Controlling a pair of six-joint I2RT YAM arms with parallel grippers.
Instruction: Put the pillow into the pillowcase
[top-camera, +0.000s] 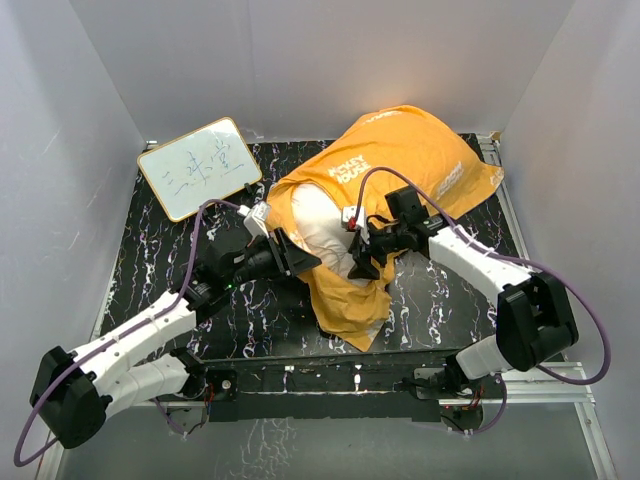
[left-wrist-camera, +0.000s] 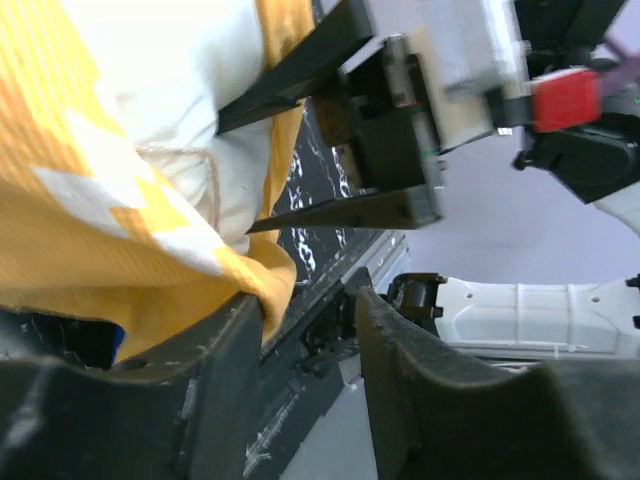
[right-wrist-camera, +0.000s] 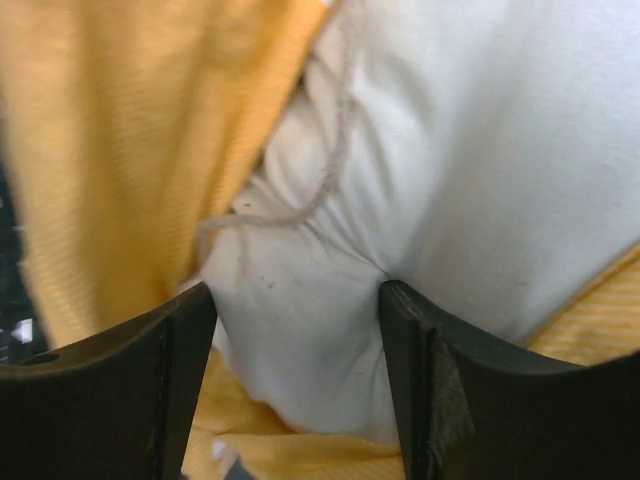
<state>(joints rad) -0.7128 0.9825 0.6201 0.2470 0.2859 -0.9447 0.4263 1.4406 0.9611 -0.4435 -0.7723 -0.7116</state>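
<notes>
The orange-yellow pillowcase (top-camera: 420, 160) lies across the middle and back right of the table, bulging over most of the white pillow (top-camera: 318, 222). The pillow's near end sticks out of the sack's mouth. My right gripper (top-camera: 358, 255) is open at that end. In the right wrist view a white pillow (right-wrist-camera: 480, 150) corner bulges between its spread fingers (right-wrist-camera: 295, 295), with pillowcase (right-wrist-camera: 120, 130) cloth on the left. My left gripper (top-camera: 300, 255) sits just left of the mouth. It is open (left-wrist-camera: 308, 300) with nothing between its fingers, and the pillowcase (left-wrist-camera: 90, 260) hem rests on its left finger.
A small framed whiteboard (top-camera: 200, 168) with writing lies at the back left of the black marbled table (top-camera: 150, 260). Pale walls close in the table on the left, back and right. A metal rail (top-camera: 330, 375) with the arm bases runs along the near edge.
</notes>
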